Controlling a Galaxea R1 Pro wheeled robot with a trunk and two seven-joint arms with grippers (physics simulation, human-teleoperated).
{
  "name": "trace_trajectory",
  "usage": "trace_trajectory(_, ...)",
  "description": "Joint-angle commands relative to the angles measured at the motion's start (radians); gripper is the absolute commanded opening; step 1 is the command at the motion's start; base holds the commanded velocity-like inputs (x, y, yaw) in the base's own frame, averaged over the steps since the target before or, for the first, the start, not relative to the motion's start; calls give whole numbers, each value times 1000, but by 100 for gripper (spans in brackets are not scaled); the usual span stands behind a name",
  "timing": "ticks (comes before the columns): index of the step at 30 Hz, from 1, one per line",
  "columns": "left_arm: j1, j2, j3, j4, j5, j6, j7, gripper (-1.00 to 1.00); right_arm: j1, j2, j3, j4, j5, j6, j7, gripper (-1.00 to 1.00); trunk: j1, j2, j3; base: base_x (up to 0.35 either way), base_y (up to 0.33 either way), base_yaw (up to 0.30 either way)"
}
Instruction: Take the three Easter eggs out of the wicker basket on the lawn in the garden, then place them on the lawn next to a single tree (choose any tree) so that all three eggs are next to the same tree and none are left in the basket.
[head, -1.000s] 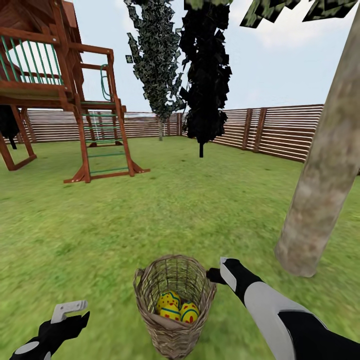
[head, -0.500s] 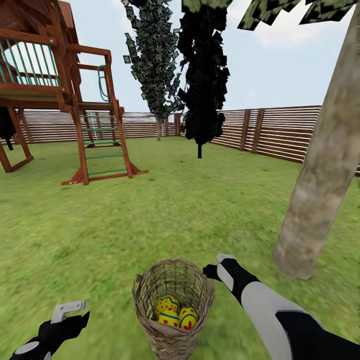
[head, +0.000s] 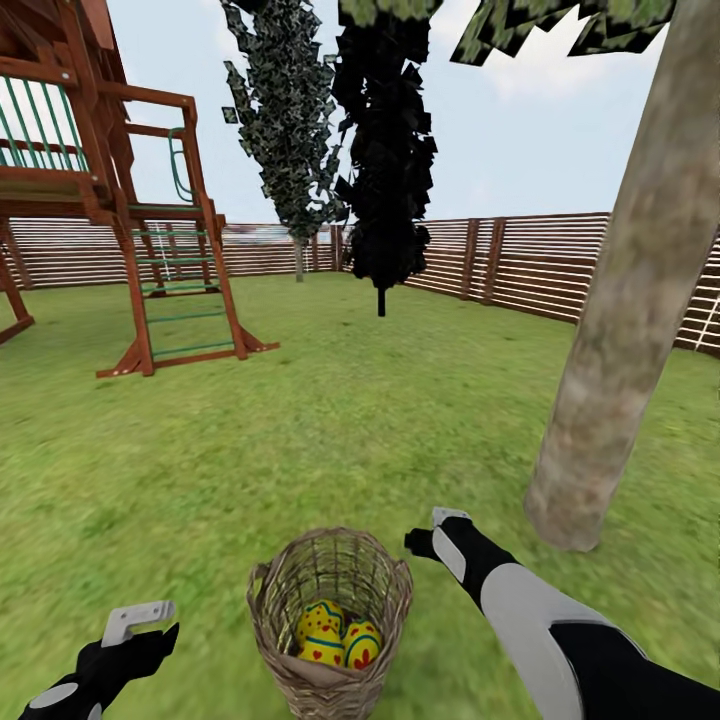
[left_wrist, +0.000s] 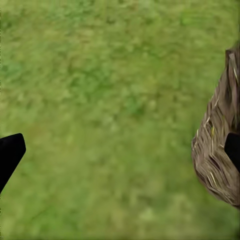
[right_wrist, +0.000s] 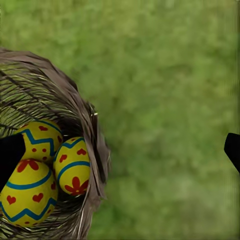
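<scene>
Lawn (head: 300, 440) wide; leaning grey tree (head: 620, 300) to the right. Wicker basket (head: 330, 680) in front of the robot — three Easter eggs (right_wrist: 45, 170) inside (zigzags, red hearts). Right gripper (head: 435, 530) beside its rim, left gripper (head: 135, 625) apart — both jaws spread, empty.

The wicker basket (head: 330, 625) is open-weave tan cane, rough and matt, with stray fibres showing on its side in the left wrist view. Inside it, the Easter eggs (right_wrist: 45, 172) look smooth and painted, with a faint sheen. The lawn (head: 330, 420) around the basket is mottled matt grass. Right of the basket, the tree (head: 620, 320) has a rough, blotchy grey-beige trunk. Far behind the basket, the fence (head: 530, 265) and playset (head: 150, 250) look like brown slatted wood
</scene>
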Motion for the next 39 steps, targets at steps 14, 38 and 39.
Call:
trace_trajectory(14, 0, 0, 1, -1, 0, 4, -4, 100, 0, -1, -5, -2, -7, 3, -6, 100, -54, 98, 43, 0, 0, -5)
trace_trajectory(38, -1, -1, 1, 0, -5, 8, -5, 100, 10, -13, -15, -7, -6, -32, -8, 100, -146, 266, 118, 0, 0, 0)
trace_trajectory(39, -2, -1, 1, 0, -6, 9, -5, 100, 17, -19, -16, -8, -7, -34, -8, 100, -150, 273, 121, 0, 0, 0)
